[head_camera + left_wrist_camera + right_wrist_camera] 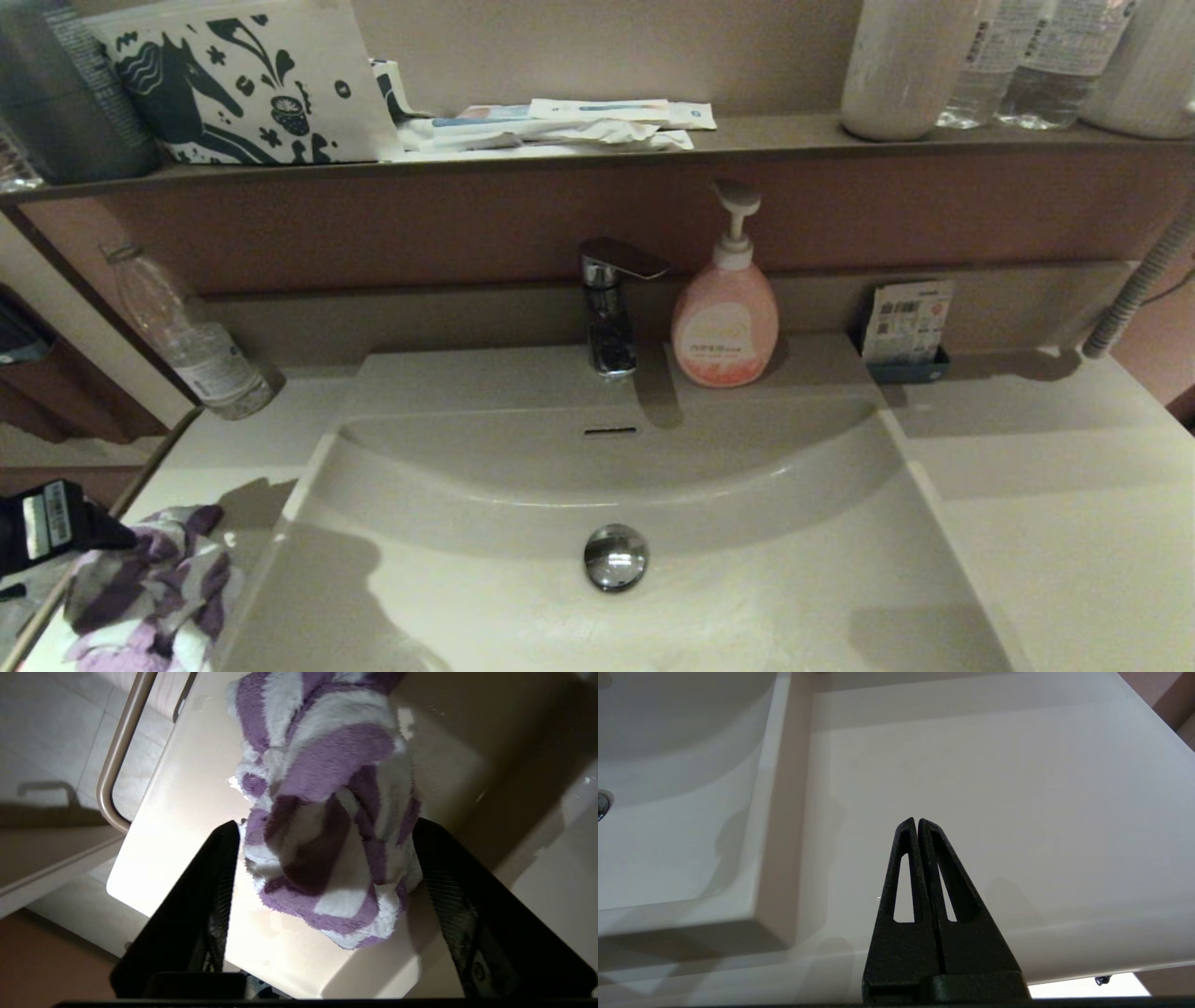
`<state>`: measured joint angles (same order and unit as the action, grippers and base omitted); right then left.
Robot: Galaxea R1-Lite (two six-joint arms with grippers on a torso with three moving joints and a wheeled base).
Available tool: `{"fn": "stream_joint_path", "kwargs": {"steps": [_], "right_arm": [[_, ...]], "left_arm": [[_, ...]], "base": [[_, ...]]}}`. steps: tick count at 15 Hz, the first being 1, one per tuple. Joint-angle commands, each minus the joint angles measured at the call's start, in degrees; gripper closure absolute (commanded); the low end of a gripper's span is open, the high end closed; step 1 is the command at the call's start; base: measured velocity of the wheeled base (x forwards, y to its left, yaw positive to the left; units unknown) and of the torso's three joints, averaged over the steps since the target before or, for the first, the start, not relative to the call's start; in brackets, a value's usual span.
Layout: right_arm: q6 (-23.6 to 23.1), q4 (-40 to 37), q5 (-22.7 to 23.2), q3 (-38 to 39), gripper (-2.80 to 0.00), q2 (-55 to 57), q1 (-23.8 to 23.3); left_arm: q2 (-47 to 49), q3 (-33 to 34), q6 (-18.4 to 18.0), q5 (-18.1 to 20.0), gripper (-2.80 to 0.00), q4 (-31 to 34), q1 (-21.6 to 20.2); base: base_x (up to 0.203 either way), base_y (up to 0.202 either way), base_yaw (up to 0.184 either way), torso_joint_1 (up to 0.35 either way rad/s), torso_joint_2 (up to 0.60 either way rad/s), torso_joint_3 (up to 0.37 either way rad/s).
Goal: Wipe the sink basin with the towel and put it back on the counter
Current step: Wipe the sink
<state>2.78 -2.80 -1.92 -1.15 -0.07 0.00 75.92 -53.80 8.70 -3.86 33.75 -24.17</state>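
Since the towel (327,826) lies bunched at the surface's (1055,523) front left corner, beside the sink basin (597,476), your left hand (327,835) stands open around it, while your right hand (917,823) is closed and empty.

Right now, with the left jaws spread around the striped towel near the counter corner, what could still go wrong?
1. The purple-and-white striped terry towel lies bunched between the open left gripper fingers; a retreat might snag loose pile and drag it.
2. It sits near the off-white counter front-left corner, so a small tug could tip it off the edge.
3. In the head view it lies beside the off-white sink basin rim; a nudge that way might drop it back in.
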Motion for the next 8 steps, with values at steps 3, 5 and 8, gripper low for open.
{"fn": "stream_joint_path", "kwargs": {"steps": [3,5,8], "right_arm": [[0.0,0.0,0.0,0.0,0.00,0.1,0.0],[-0.1,0.0,0.0,0.0,0.00,0.1,0.0],[0.0,0.0,0.0,0.0,0.00,0.1,0.0]], "left_arm": [[-1.9,-0.8,0.3,-0.1,0.00,-0.9,6.4],[-2.3,-1.0,0.6,0.1,0.00,-4.3,10.7],[-5.3,-0.8,3.3,0.2,0.00,-7.6,18.6]], "base": [[0.000,0.000,0.000,0.000,0.00,0.000],[0.000,0.000,0.000,0.000,0.00,0.000],[0.000,0.000,0.000,0.000,0.00,0.000]]}}
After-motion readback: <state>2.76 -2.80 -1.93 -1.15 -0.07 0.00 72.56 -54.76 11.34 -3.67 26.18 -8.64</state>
